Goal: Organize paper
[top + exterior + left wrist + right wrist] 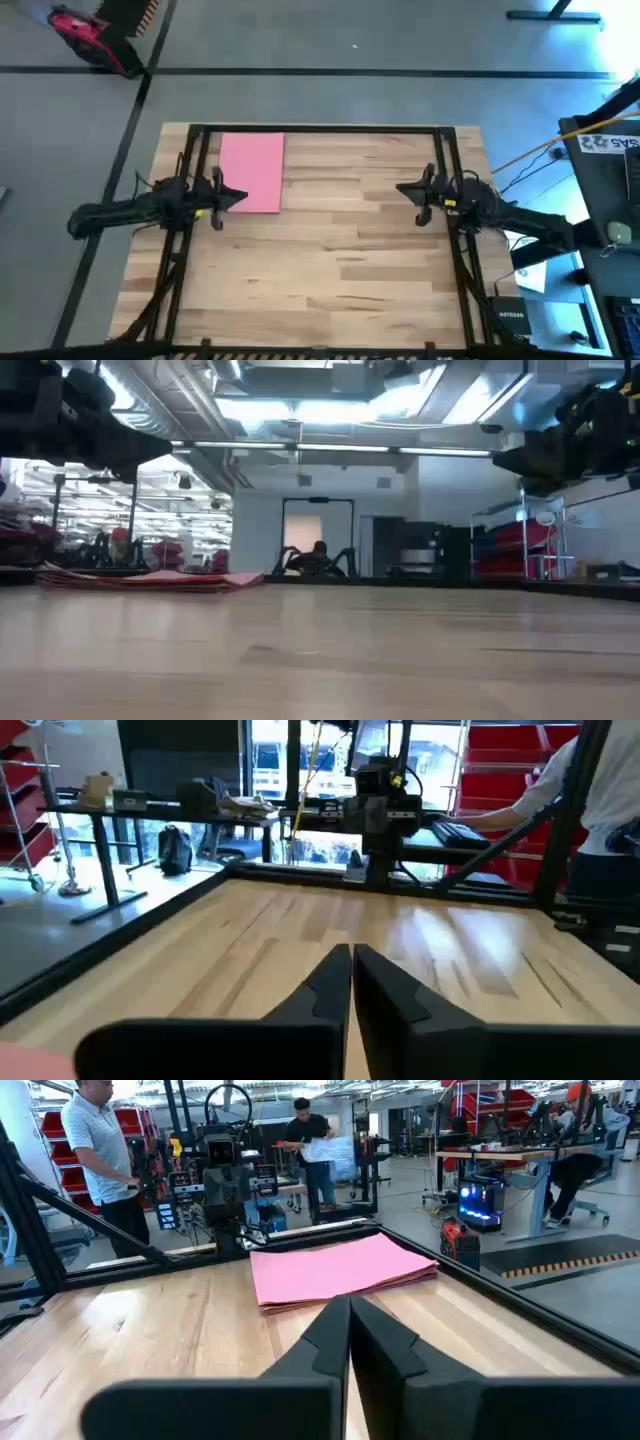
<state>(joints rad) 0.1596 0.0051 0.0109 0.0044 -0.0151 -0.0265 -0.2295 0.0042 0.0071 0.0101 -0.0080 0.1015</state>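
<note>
The low and right wrist views show the paper (150,578) as a layered stack with pink on top; overhead it reads as one pink sheet (251,172) at the table's (330,250) eleven o'clock. The left gripper (236,196), clenched, hovers at the stack's near edge. The right gripper (405,189), also clenched, hangs well apart toward three o'clock.

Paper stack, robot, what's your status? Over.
Left end effector shut, empty, at the pink paper's near edge. Right end effector shut, empty, across the table. Paper lies flat, stacked. Nothing in the way.
</note>
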